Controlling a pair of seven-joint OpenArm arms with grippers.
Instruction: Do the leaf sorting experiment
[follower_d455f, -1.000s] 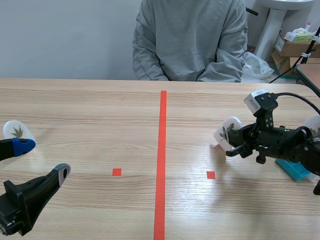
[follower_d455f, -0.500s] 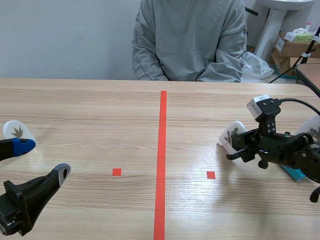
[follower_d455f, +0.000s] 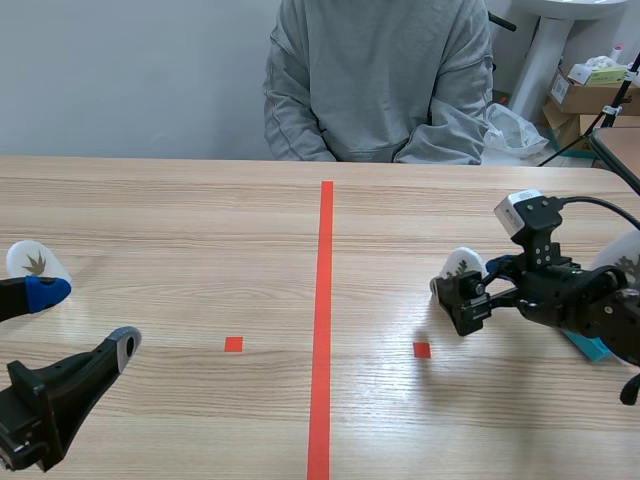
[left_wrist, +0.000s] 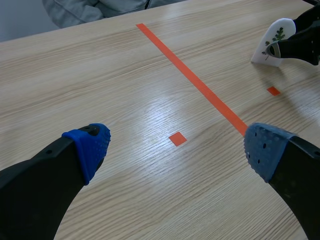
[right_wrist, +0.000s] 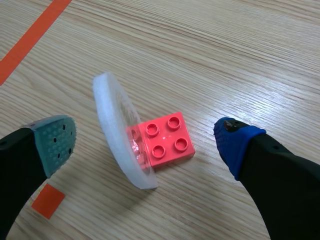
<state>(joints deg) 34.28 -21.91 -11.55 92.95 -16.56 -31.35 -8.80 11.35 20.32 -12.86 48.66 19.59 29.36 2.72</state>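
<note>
Standing on edge against a red studded brick (right_wrist: 165, 141), a thin white leaf plaque (right_wrist: 120, 135): on the table (follower_d455f: 200, 230) to the right of the long orange-red tape line, just beyond the small square mark on that side. Seen from the right wrist, lying between the fingers of the right gripper (right_wrist: 145, 144), edge-on, with its long axis running ahead and away rather than across. Flat faces turned toward the pads, nearer the grey-green pad (right_wrist: 55, 142), with the brick on the side of the blue pad (right_wrist: 235, 142). Fingers spread wide, gripping nothing, touching neither plaque nor brick. Just released, probably calling for the open gripper to back away and leave plaque and brick standing, with some risk of tipping the plaque if brushed. Clearly the nearer arm: low over the table, reaching in from the right toward the middle. Well apart at the far left, the left gripper (follower_d455f: 85, 320), likewise spread and empty, low by the table's near edge, just beside a second leaf plaque (follower_d455f: 35, 262). Across the table, a seated person (follower_d455f: 380, 80) in a grey top, hands not in view.
</note>
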